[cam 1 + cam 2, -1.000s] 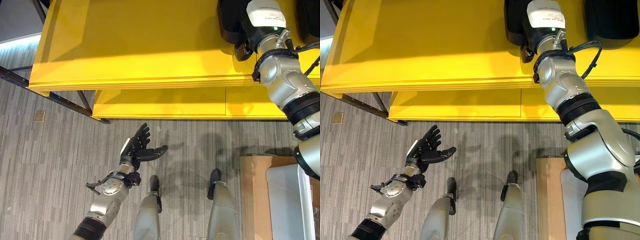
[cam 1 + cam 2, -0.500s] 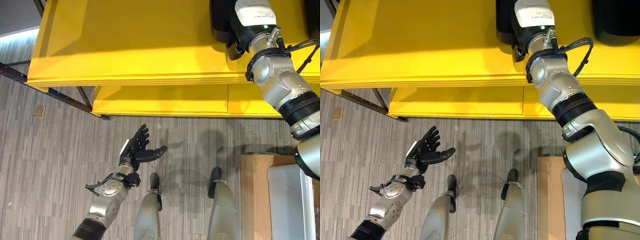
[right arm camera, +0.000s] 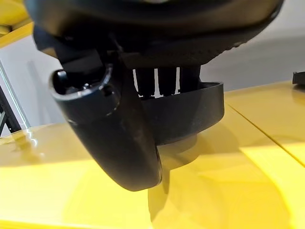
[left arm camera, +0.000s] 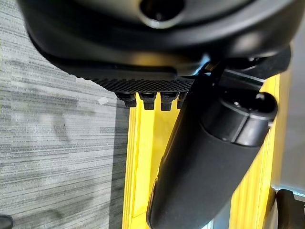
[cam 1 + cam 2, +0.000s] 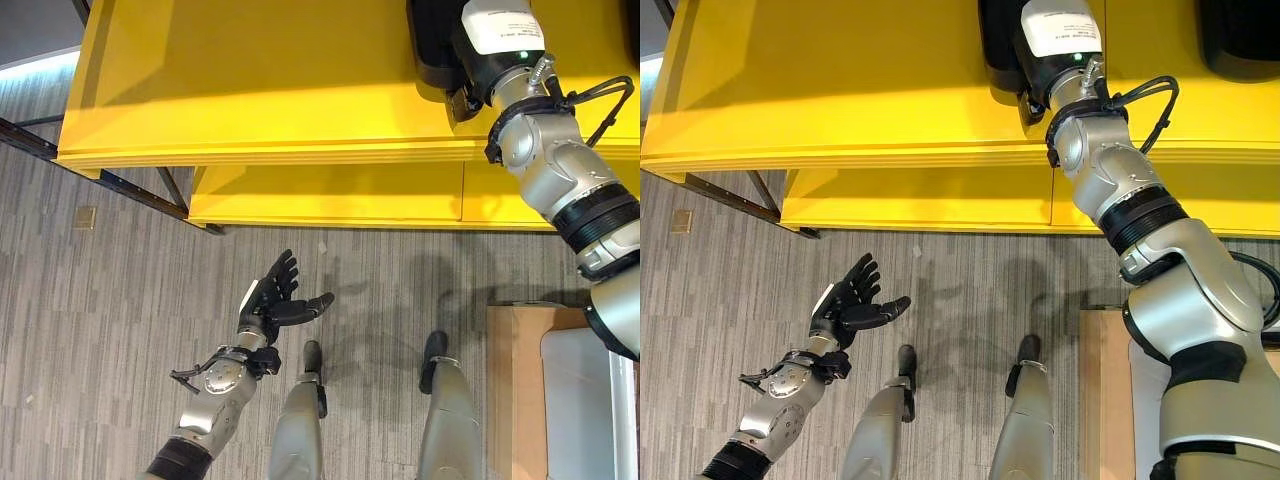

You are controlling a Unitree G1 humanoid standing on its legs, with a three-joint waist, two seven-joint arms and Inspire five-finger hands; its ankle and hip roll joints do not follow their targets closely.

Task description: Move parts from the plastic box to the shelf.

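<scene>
- The yellow shelf's top is bare and open across its left stretch.
- A black part is held just above it, with another black part further right.
- The lower shelf board has a low gap above it.

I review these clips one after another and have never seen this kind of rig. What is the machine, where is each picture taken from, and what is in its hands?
This is a two-legged humanoid robot with silver arms and dark fingered hands. Two pictures come from cameras in its head, looking down; the other two sit on its wrists, looking along each hand. The right hand is up over the yellow shelf, with its thumb and fingers curled round a black part held just above the shelf top. The left hand hangs open over the grey floor, holding nothing. At the lower right, the pale plastic box sits on a brown board.
</scene>
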